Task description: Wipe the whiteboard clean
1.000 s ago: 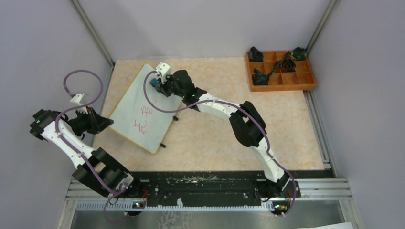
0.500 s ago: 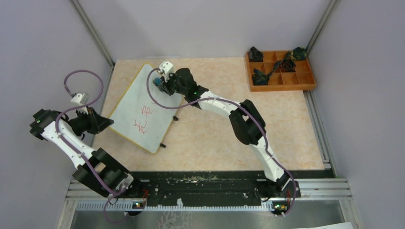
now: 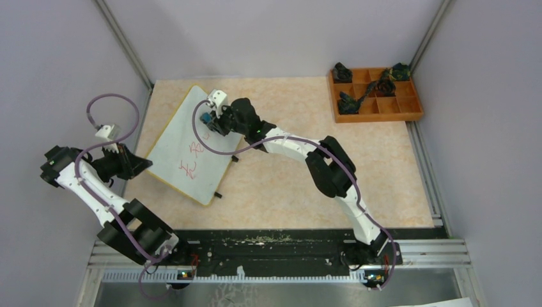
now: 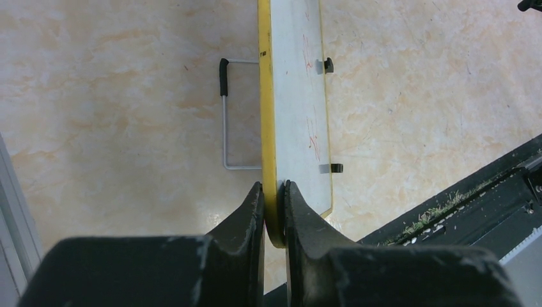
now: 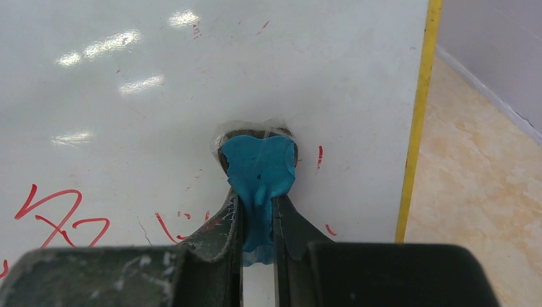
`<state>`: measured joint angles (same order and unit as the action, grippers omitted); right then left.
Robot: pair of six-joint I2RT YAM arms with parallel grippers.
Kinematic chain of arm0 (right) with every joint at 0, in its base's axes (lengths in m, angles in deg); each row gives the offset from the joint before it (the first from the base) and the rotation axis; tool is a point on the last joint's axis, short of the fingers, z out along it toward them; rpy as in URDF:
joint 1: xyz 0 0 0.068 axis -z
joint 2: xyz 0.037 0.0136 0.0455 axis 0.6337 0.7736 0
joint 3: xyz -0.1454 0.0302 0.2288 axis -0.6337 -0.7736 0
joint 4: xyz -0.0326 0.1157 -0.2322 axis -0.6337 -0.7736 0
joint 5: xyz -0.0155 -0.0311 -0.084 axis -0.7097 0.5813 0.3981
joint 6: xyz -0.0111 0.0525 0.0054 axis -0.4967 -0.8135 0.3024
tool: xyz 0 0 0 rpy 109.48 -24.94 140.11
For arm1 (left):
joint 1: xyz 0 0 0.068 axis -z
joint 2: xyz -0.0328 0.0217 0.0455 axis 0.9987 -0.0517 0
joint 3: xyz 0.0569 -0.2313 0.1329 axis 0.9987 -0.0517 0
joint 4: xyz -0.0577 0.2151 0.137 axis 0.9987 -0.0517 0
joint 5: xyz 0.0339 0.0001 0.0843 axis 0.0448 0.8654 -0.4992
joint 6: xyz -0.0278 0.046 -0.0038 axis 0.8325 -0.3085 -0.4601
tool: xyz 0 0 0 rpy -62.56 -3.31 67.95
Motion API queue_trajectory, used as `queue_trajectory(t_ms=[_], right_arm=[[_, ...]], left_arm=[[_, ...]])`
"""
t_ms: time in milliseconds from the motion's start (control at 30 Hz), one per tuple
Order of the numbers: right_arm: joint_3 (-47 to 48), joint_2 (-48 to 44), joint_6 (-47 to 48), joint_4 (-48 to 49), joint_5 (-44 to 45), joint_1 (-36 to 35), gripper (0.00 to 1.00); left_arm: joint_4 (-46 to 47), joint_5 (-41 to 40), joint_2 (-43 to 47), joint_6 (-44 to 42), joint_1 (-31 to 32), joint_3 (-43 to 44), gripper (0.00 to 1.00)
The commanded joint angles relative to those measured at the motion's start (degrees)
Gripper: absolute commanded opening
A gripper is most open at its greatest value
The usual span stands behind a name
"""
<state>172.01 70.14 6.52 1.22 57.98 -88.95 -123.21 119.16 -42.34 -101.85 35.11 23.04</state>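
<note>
The whiteboard (image 3: 185, 150) lies tilted at the table's left, white with a yellow edge and red handwriting (image 3: 192, 160) near its middle. My left gripper (image 3: 146, 164) is shut on the board's left yellow edge (image 4: 268, 128), its jaws pinching the rim. My right gripper (image 3: 208, 119) is shut on a blue eraser pad (image 5: 259, 169) that presses on the board's upper part, just above the red marks (image 5: 57, 214). The board's right yellow edge (image 5: 415, 128) runs beside the pad.
An orange-brown compartment tray (image 3: 415, 109) with dark parts stands at the back right. A wire stand leg (image 4: 225, 115) sticks out under the board. Grey walls close both sides. A black rail (image 3: 275, 246) runs along the near edge.
My right gripper with the blue pad has slid down the board toward the red writing. The left gripper and the board have not moved.
</note>
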Motion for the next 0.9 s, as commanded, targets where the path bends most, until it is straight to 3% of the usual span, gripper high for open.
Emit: queue_trajectory(t_ms=[0,400,867], right_arm=[[1.1,-4.4,-0.7,1.7,-3.5,-1.2,0.00],[9.0,1.7,-0.1,-2.6,0.9,2.8,0.00],[6.9,2.4,-1.9,-0.5,-2.3,6.7,0.00]], left_arm=[[1.3,-2.6,1.5,-3.6,1.1,-0.7,0.00],[1.3,-2.5,2.5,-3.5,1.3,-1.3,0.00],[1.2,-2.1,1.5,-3.6,1.5,-1.0,0.00]])
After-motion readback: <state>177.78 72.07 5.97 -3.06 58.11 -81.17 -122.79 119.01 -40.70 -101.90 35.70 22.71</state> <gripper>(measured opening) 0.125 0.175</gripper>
